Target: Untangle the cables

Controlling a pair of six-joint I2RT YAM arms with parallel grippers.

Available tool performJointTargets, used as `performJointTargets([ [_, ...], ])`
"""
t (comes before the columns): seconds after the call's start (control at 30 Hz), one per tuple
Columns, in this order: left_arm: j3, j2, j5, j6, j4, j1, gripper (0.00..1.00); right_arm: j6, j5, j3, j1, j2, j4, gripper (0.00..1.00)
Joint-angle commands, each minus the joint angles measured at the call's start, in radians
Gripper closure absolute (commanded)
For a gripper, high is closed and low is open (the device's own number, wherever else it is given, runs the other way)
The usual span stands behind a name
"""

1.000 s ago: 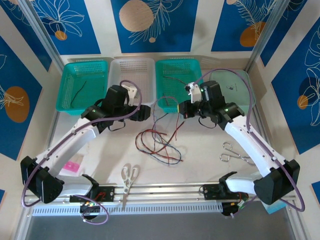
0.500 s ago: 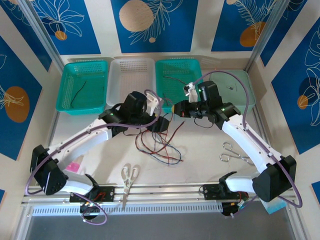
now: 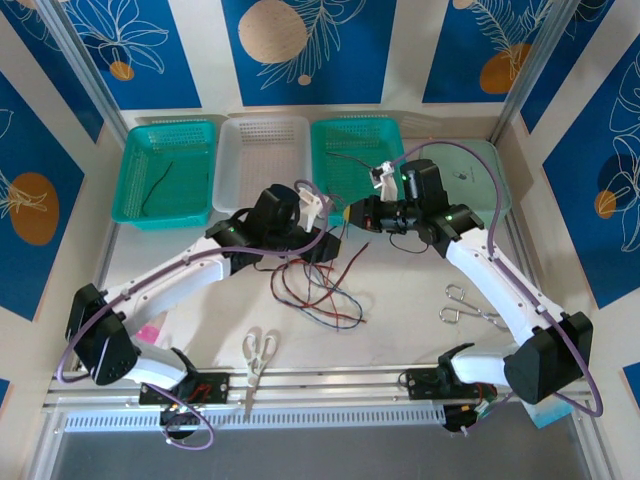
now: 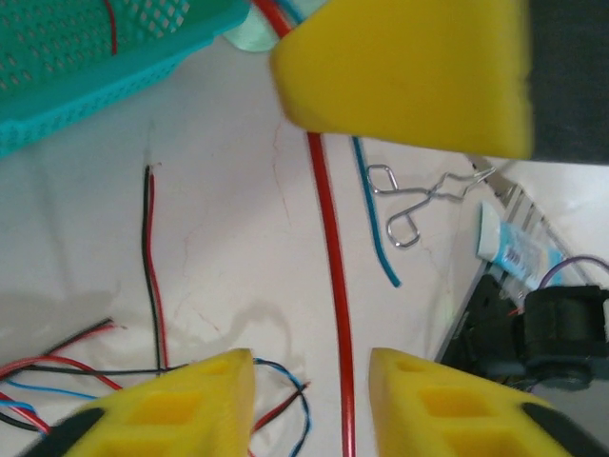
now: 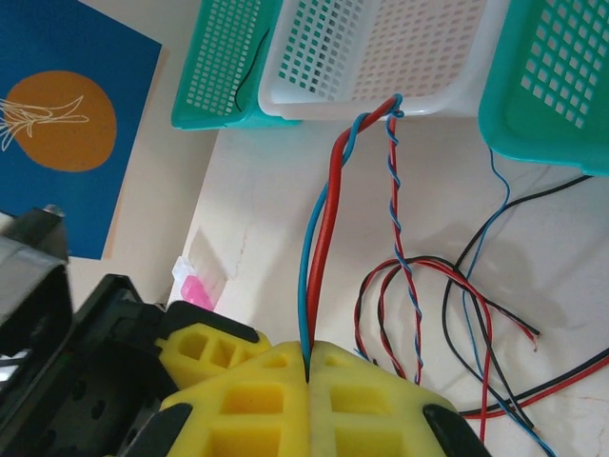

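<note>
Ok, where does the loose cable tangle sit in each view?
Top external: cable tangle at centre, nearer the arm bases than the teal basket.
Left wrist: bottom-left corner, left of the open left tool.
Right wrist: centre right, beside the right tool, shut on red and blue strands.
Shared landmark: the teal basket.

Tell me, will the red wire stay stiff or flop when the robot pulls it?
Probably floppy: the red wire curves loosely from the right gripper pinching it. Likely light, being so thin. It may drag neighbours, since it lies tangled with the other cables.
</note>
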Motion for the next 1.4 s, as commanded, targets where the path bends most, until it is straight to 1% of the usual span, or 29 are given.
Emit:
performJointTargets([
  [0.0,-0.010,0.014,0.012,-0.011,0.019,-0.008,0.79,0.015,-0.041,-0.007,-0.007,-0.012,0.017,1.00],
  [0.07,-0.005,0.010,-0.008,-0.009,0.012,-0.008,0.94,0.013,-0.050,-0.011,-0.013,-0.012,0.017,1.00],
  [0.1,0.001,0.008,-0.021,-0.009,0.005,-0.008,1.00,0.010,-0.054,-0.013,-0.017,-0.014,0.016,1.00],
  [0.13,0.008,0.005,-0.031,-0.007,-0.002,-0.009,1.00,0.008,-0.057,-0.018,-0.021,-0.015,0.016,0.97],
  [0.23,0.023,0.000,-0.045,0.004,-0.017,-0.009,1.00,0.009,-0.076,-0.040,-0.038,-0.019,0.020,0.81],
  [0.27,0.027,0.000,-0.046,0.007,-0.020,-0.009,1.00,0.011,-0.080,-0.047,-0.041,-0.018,0.021,0.77],
  [0.33,0.033,0.002,-0.044,0.012,-0.026,-0.009,1.00,0.016,-0.091,-0.068,-0.048,-0.018,0.037,0.75],
  [0.53,0.033,0.013,-0.033,0.007,-0.029,-0.008,1.00,0.015,-0.115,-0.084,-0.049,0.008,0.056,0.74],
  [0.57,0.034,0.014,-0.031,0.008,-0.031,-0.009,1.00,0.014,-0.114,-0.081,-0.048,0.012,0.051,0.72],
  [0.7,0.033,0.010,-0.026,0.009,-0.037,-0.008,1.00,0.011,-0.108,-0.071,-0.049,0.002,0.046,0.57],
  [0.73,0.028,0.010,-0.010,0.008,-0.033,-0.006,1.00,0.008,-0.100,-0.068,-0.050,-0.005,0.048,0.54],
  [0.8,0.031,0.008,0.009,-0.021,-0.039,0.003,1.00,-0.014,-0.080,-0.060,-0.054,-0.019,0.037,0.51],
  [0.87,0.084,0.021,0.011,-0.048,-0.101,0.010,1.00,-0.046,-0.050,-0.064,-0.060,-0.040,0.025,0.51],
  [0.9,0.130,0.035,-0.002,-0.049,-0.162,0.012,1.00,-0.058,-0.042,-0.076,-0.068,-0.053,0.034,0.51],
  [1.0,0.264,0.085,-0.002,-0.044,-0.315,0.016,1.00,-0.097,-0.034,-0.140,-0.101,-0.117,0.106,0.51],
  [1.1,0.340,0.112,0.053,-0.052,-0.372,0.029,1.00,-0.155,0.006,-0.222,-0.120,-0.196,0.215,0.51],
  [1.2,0.410,0.136,0.058,-0.081,-0.430,0.050,1.00,-0.254,0.005,-0.297,-0.133,-0.272,0.335,0.52],
  [1.27,0.437,0.144,0.099,-0.116,-0.423,0.067,1.00,-0.358,0.003,-0.386,-0.125,-0.329,0.490,0.52],
  [1.33,0.456,0.150,0.166,-0.173,-0.381,0.086,1.00,-0.486,0.054,-0.493,-0.097,-0.395,0.661,0.52],
  [1.37,0.460,0.153,0.201,-0.192,-0.355,0.093,1.00,-0.538,0.071,-0.523,-0.088,-0.411,0.714,0.52],
])
